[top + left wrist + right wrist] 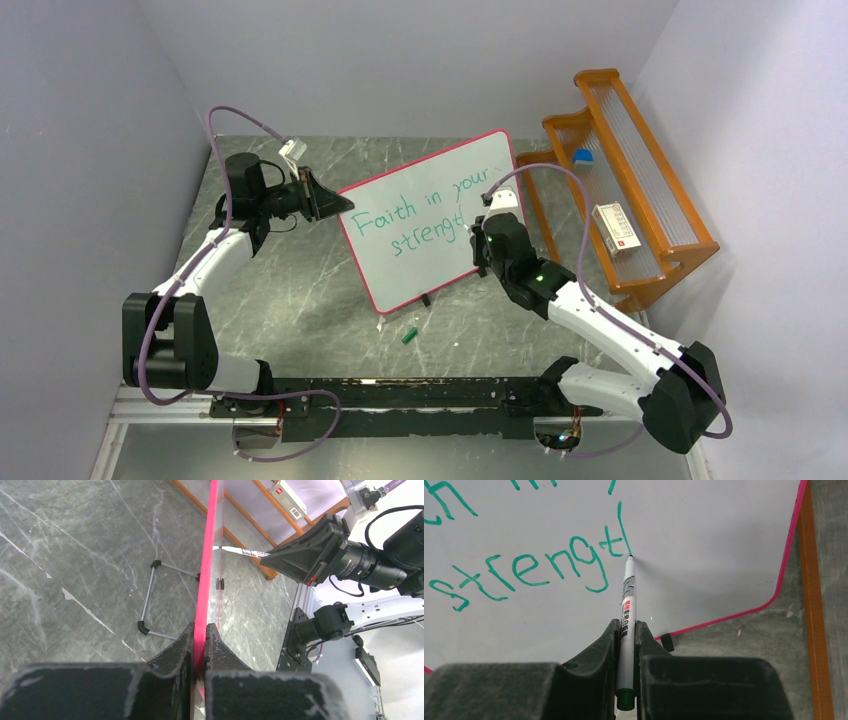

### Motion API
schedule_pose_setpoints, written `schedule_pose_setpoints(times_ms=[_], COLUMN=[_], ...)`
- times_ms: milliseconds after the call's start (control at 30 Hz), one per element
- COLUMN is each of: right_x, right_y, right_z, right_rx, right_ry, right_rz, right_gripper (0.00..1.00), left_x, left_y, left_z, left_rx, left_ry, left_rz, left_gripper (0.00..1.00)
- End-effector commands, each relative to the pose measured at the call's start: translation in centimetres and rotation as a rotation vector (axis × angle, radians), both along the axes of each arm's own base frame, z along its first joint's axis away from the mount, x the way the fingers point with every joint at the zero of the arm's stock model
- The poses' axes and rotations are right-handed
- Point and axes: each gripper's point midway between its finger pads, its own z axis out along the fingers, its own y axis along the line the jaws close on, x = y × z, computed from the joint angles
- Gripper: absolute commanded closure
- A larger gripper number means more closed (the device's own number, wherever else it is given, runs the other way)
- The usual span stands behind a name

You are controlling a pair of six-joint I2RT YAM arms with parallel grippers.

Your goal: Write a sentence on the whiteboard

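Note:
The whiteboard (430,225) stands tilted on its feet mid-table, with a pink-red frame (206,570). Green handwriting on it, the sentence (418,216), reads "Faith in your" over "strengt" (524,572), followed by one upright stroke. My left gripper (335,203) is shut on the board's left edge; in the left wrist view its fingers (200,635) pinch the pink frame. My right gripper (626,630) is shut on a white marker (626,615) with a green end, whose tip touches the board at the foot of that stroke. In the top view the right gripper (482,240) sits at the board's right side.
An orange wooden rack (620,190) stands at the right wall, holding a white box (615,230) and a small blue item (583,156). A green marker cap (409,335) lies on the table in front of the board. The board's wire stand (150,600) rests behind it.

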Motion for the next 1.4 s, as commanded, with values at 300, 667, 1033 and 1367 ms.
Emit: schedule_pose_setpoints(times_ms=[300,667,1033,1367], right_x=[0.6,1.6,2.3,2.0], right_y=[0.1,0.4,0.3,-0.9], right_z=[0.9,2.1,3.0,1.8], right_rx=[0.025,0.024,0.022,-0.001], right_ry=[-0.037,-0.077,-0.11,-0.079], right_rz=[-0.008,-0.017,-0.034,-0.077], right_gripper=[1.0,1.0,1.0,1.0], left_x=[0.3,0.3,0.3,0.3], left_y=[0.1,0.1,0.1,0.1], left_z=[-3.7,-3.8,-3.8,-3.8], left_rx=[0.074,0.075,0.076,0.075], left_ry=[0.07,0.072,0.072,0.073], left_rz=[0.034,0.033,0.033,0.033], left_gripper=[0.95,0.95,0.95,0.95])
